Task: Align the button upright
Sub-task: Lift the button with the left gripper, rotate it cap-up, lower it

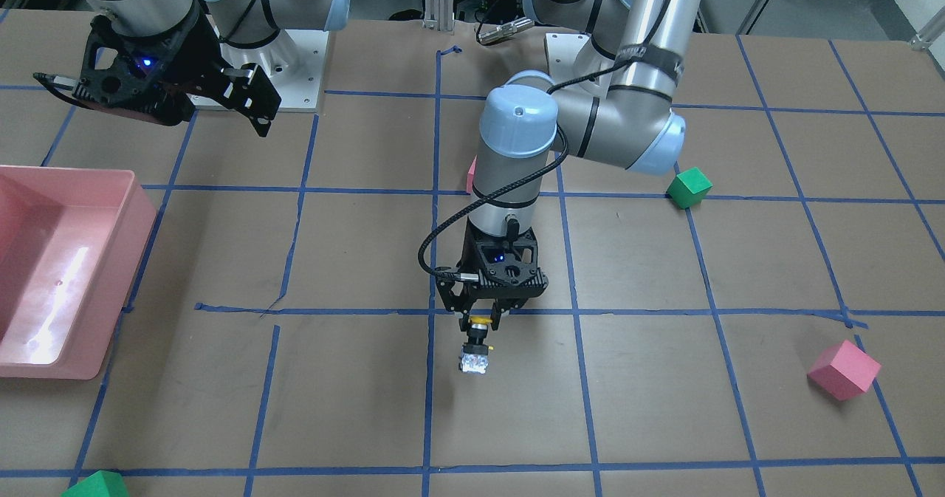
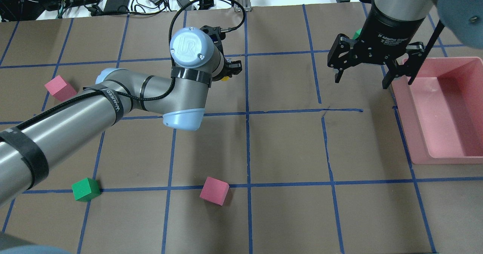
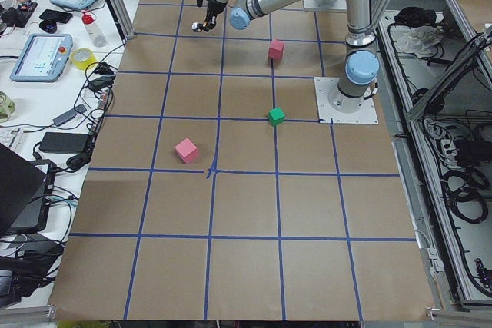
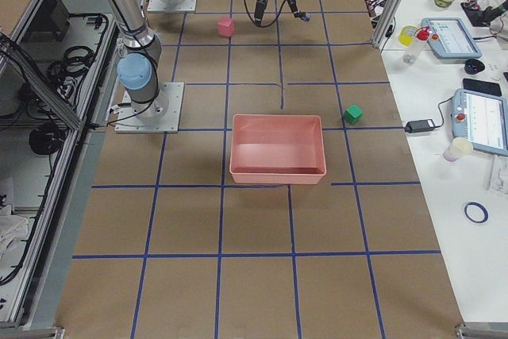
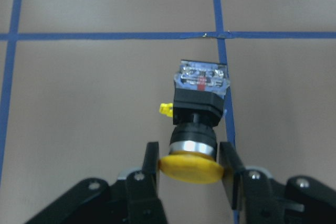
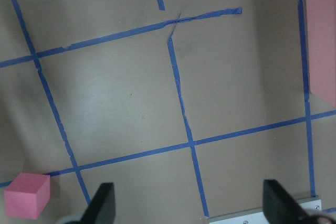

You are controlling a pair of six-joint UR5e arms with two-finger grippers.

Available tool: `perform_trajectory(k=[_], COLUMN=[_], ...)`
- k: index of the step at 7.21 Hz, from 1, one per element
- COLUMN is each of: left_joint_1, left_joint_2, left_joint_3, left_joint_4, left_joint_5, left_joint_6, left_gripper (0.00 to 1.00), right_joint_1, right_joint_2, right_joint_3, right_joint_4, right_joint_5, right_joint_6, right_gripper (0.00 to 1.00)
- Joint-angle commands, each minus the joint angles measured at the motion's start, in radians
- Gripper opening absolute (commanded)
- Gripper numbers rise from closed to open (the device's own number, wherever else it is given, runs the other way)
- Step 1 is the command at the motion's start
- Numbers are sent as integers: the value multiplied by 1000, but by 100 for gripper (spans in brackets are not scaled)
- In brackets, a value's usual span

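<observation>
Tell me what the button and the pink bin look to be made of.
Button: matte yellow plastic-looking cap, a bright ring under it that reads as metal, matte black body, glassy clear base. Pink bin: likely moulded plastic, semi-gloss, given the light glare on its floor.

Table [image 3: 246,282] is being covered w/ brown paper, gridded in blue tape [image 3: 231,236]. Tablets [image 3: 40,57] & cables [image 3: 86,101] are being kept on white side bench [image 3: 31,117].

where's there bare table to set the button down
Right under the left gripper holding the button, the table is bare. The taped squares between the middle pink cube and the pink bin are free too. It is busier by the green cube and the outer pink cube.
</observation>
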Motion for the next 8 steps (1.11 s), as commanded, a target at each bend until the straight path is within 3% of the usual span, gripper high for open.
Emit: perform_trajectory(k=[1, 2, 3, 4, 6, 8], left_joint_1=[9, 10, 18, 29, 84, 87], left_joint_2=[43, 19, 7, -22, -96, -168], left_joint_3=[67, 50, 39, 45, 117, 171], left_joint_4=[-314, -349, -453, -515, -518, -518], left_joint_5=[-210, -369, -468, -490, -576, -584], left_joint_6=[-390, -494, -496, -514, -629, -645], left_gripper=[0, 0, 0, 0, 0, 0], right_joint_1=[0, 0, 0, 0, -2, -2], right_joint_2=[0, 0, 2, 5, 7, 8], right_joint_3=[0, 0, 0, 0, 0, 0], right_joint_4=[9, 9, 4, 1, -7, -5], right_joint_5=[-9, -9, -7, -7, -7, -7], right_joint_6=[2, -2, -1, -2, -2, -2], right_gripper=[100, 100, 100, 100, 100, 100])
